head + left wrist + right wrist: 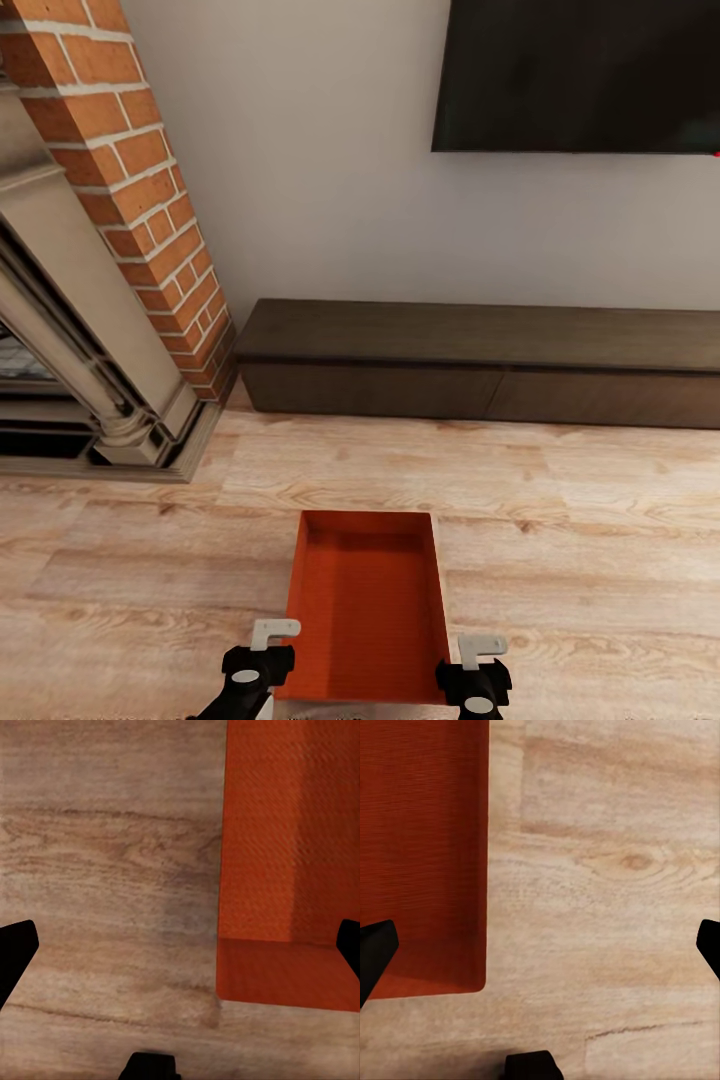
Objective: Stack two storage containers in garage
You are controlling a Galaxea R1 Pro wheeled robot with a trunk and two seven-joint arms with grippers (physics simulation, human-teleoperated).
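Lying flat on the light wood-plank floor (600, 560), one orange-red rectangular shallow storage container (365, 610) with a finely ribbed bottom sits directly in front of me, open side up, its long axis pointing toward the wall. I see my left gripper (262, 655) just beside its near left corner and my right gripper (478, 665) just beside its near right corner. In each wrist view the dark fingertips sit at opposite edges, so both grippers (180, 945) (540, 945) are spread wide and hold nothing; one finger of each hangs over the bin's interior, the other over bare planks. Beyond the container: a long low dark-wood bench (480, 360) against the white wall (320, 180), a black wall-mounted TV (580, 75) above it, a red-brick fireplace (130, 190) at left.
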